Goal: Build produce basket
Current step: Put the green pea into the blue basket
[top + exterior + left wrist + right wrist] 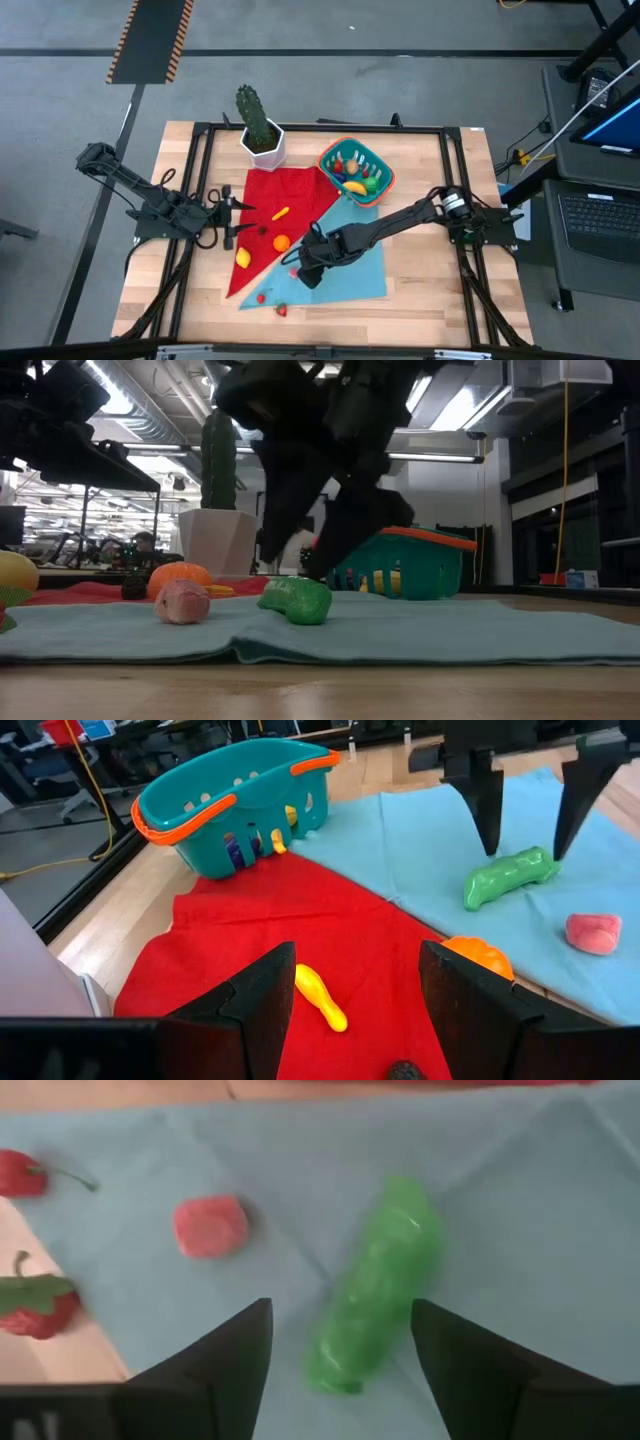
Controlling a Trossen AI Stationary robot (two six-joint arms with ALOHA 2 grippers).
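A green cucumber [375,1315] lies on the light-blue cloth [350,255], with a pink piece [210,1227] beside it. My right gripper [340,1310] is open and hovers just above the cucumber [295,600], a finger on each side, pointing down. The teal basket [355,172] with an orange rim stands at the far side and holds several pieces. On the red cloth [275,190] lie an orange [281,241], a slim yellow piece [320,998] and a lemon [243,257]. My left gripper [355,970] is open, above the red cloth's left part, touching nothing.
A white pot with a cactus [262,140] stands at the far edge, left of the basket. Red berries [262,296] [281,310] lie near the cloths' near edge, one of them on the wood. Black frame rails [195,180] run along the table's sides.
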